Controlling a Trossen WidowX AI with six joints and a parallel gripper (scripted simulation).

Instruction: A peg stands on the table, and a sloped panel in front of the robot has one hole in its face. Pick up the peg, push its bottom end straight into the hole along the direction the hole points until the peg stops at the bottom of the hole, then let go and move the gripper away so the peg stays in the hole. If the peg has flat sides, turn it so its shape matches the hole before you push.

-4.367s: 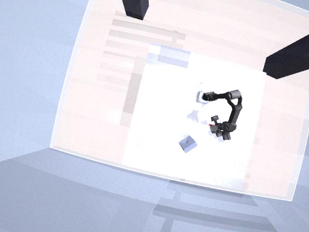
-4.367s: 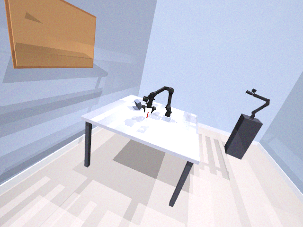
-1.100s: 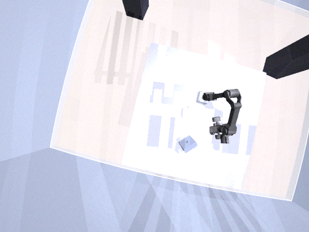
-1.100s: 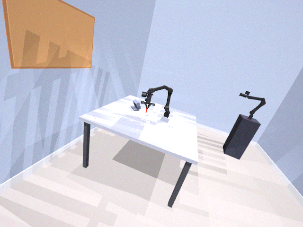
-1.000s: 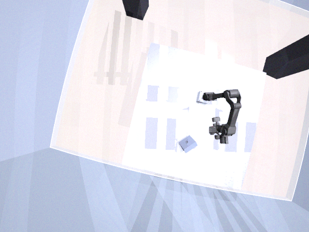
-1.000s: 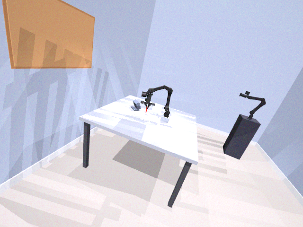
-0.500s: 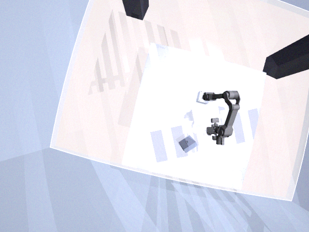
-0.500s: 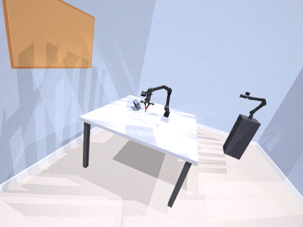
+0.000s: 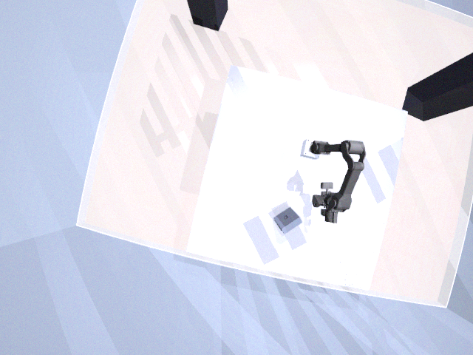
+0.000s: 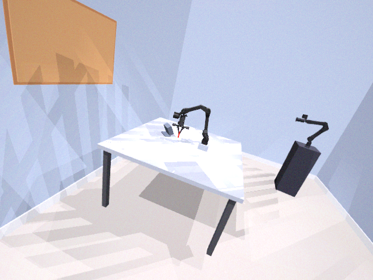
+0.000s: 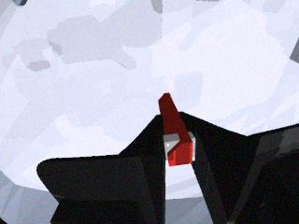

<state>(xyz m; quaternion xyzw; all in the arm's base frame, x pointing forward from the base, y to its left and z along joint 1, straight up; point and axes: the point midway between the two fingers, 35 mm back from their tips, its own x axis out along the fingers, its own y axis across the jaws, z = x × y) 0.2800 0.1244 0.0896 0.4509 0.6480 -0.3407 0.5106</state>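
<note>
My gripper (image 10: 179,131) (image 11: 169,119) is shut on the red peg (image 10: 178,135) (image 11: 173,120). The peg has flat sides and sticks out beyond the fingertips. In the exterior view it points down and leans slightly, with its lower end over the table. The dark grey sloped panel (image 9: 291,215) (image 10: 168,128) stands on the table, apart from the peg. Its one hole (image 9: 285,217) shows as a small dark spot in the top view; its shape is too small to tell. In that view the arm's hand is to the right of the panel and hides the peg.
The arm's white base (image 9: 307,149) (image 10: 203,147) stands on the white table (image 9: 244,126) (image 10: 135,150). A dark grey shape (image 11: 295,52) shows at the wrist view's right edge; I cannot tell what it is. Another arm (image 10: 316,123) stands on a dark pedestal (image 10: 296,168) away from the table.
</note>
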